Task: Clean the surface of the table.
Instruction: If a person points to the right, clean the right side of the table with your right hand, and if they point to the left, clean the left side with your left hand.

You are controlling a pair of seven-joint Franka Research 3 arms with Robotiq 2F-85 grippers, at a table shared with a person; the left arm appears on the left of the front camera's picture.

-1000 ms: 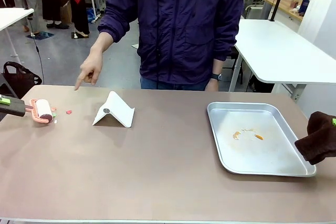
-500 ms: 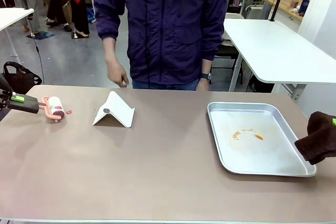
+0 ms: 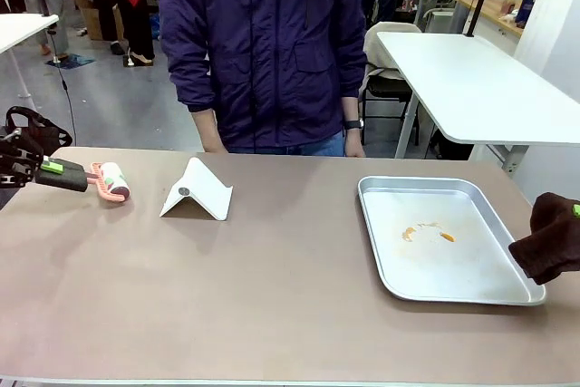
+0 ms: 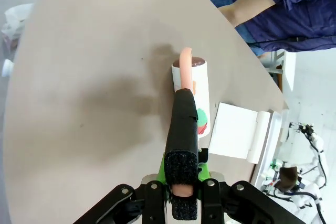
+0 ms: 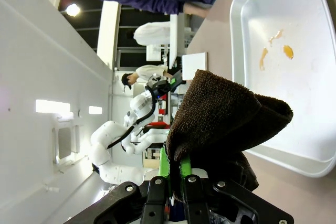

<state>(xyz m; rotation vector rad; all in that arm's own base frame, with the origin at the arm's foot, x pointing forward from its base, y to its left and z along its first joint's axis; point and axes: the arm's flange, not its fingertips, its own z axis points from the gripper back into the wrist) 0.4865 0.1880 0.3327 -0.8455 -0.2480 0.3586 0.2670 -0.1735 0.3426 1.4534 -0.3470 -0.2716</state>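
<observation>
The step in hand looked like the roller pass over the 10 o'clock corner of the counter (image 3: 272,305), a wide, smooth, matte taupe-brown top with a thin pale edge that spanned the whole front view. There the left gripper (image 3: 71,175) was clamped tight on the salmon-pink handle of a lint roller (image 3: 114,180), whose white cylindrical drum lay against the counter. In the left wrist view small red and green flecks clung to the drum's tacky sheet, so the pick-up seemed well along; no loose scraps could be made out on the surface around it. The next move would probably call for keeping the drum flat and evenly pressed while rolling over more of the top, and steering clear of the white folding stand (image 3: 198,189), a stiff, sharp-creased tent of plastic sitting just beside the roller toward 11 o'clock. The person (image 3: 263,43) in a purple jacket stood at 12 o'clock with both hands off the counter. At 3 o'clock lay a shallow, shiny metal tray (image 3: 451,182) with rounded corners and a few orange smears (image 3: 426,233) inside. At its 4 o'clock edge the right gripper (image 5: 176,176) was pinched shut on a dark brown cloth (image 3: 548,237), thick, nubby and drooping in soft folds, seemingly ready for wiping.
</observation>
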